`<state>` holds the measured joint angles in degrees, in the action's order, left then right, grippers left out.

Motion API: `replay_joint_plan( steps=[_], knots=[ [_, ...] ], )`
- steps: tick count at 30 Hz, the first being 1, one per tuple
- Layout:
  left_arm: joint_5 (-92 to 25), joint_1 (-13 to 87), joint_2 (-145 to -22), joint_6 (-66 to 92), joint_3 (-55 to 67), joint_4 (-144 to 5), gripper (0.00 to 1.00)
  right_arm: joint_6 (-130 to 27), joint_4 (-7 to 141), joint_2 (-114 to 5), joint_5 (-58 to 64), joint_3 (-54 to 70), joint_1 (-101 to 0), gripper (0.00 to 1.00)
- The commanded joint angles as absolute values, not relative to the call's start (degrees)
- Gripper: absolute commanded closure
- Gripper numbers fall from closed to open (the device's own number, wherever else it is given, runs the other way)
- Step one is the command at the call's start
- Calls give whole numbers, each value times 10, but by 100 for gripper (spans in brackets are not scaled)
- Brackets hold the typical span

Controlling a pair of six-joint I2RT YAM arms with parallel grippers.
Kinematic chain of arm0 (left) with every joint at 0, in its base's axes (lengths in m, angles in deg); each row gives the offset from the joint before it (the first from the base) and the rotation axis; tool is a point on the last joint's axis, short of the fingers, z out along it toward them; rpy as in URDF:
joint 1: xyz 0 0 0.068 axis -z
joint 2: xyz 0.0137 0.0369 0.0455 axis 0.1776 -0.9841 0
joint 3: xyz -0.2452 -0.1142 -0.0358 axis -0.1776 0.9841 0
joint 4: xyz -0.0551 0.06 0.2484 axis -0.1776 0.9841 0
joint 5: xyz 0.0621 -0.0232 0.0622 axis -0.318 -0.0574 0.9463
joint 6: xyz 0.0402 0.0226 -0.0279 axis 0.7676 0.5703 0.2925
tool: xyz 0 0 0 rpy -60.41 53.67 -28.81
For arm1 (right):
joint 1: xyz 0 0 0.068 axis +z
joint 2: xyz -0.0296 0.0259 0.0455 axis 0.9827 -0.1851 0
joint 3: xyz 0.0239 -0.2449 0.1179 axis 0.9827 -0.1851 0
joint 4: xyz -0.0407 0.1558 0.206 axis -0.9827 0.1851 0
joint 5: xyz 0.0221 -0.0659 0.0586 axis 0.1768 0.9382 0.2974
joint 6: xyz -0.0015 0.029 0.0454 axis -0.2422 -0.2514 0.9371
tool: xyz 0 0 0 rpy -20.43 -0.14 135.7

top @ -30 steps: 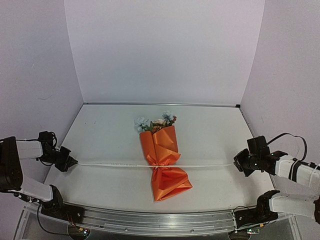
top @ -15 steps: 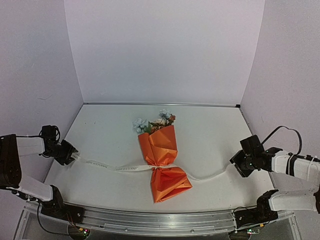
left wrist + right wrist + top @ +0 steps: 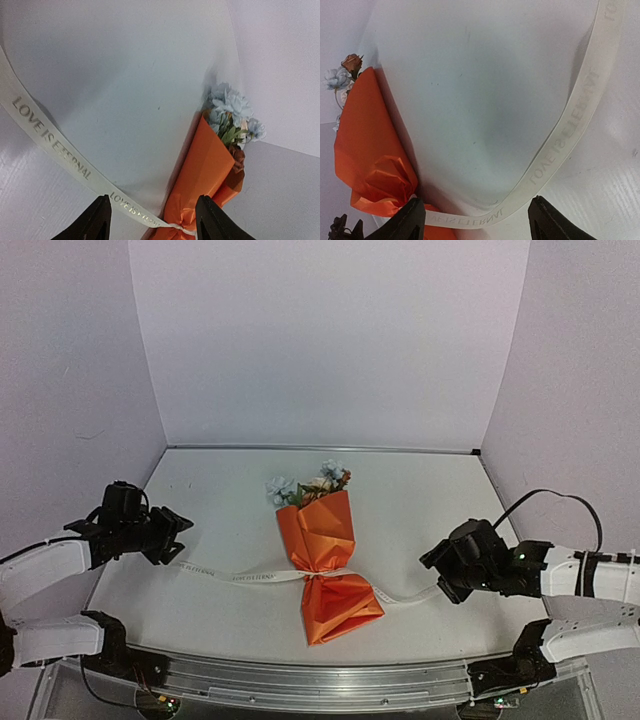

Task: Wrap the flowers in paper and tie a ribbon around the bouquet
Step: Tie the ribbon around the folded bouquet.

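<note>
The bouquet lies on the white table, its orange paper pinched at the waist and the flowers showing at the far end. The cream ribbon is knotted round the waist, and both tails lie slack on the table. My left gripper is open at the left tail's end, holding nothing. To the right, my right gripper is open over the other tail. In the left wrist view the ribbon runs past the open left gripper to the paper. In the right wrist view the ribbon curves under the open right gripper.
White walls close in the table on the left, back and right. A metal rail runs along the near edge by the arm bases. A black cable loops over the right arm.
Both grippers have opened and let go of the ribbon ends. The taut ribbon has gone slack on the table. Both arms have moved inward toward the bouquet.
</note>
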<state>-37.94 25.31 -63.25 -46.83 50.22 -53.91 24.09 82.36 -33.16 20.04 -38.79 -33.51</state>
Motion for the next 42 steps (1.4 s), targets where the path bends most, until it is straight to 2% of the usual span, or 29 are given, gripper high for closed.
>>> replay_joint_plan(
  steps=[1, 6, 12, 18, 24, 34, 39, 42],
  knots=[
    [-275, 389, -638, -628, 516, -578, 39, 365, 773, -360, 249, -396, -276, 27],
    [-204, 533, -701, -716, 502, -623, 37, 429, 727, -397, 250, -406, -241, 30],
    [-161, 635, -755, -799, 503, -693, 33, 494, 711, -425, 257, -418, -202, 29],
    [-160, 657, -839, -840, 516, -805, 30, 548, 671, -453, 269, -438, -186, 29],
    [-137, 660, -880, -866, 513, -847, 24, 578, 629, -483, 263, -452, -183, 34],
    [-146, 685, -959, -923, 493, -899, 23, 598, 563, -535, 254, -463, -183, 51],
    [-130, 686, -987, -946, 504, -932, 26, 605, 527, -555, 253, -477, -183, 69],
    [-119, 685, -992, -959, 517, -952, 33, 597, 515, -557, 260, -482, -183, 82]
  ],
)
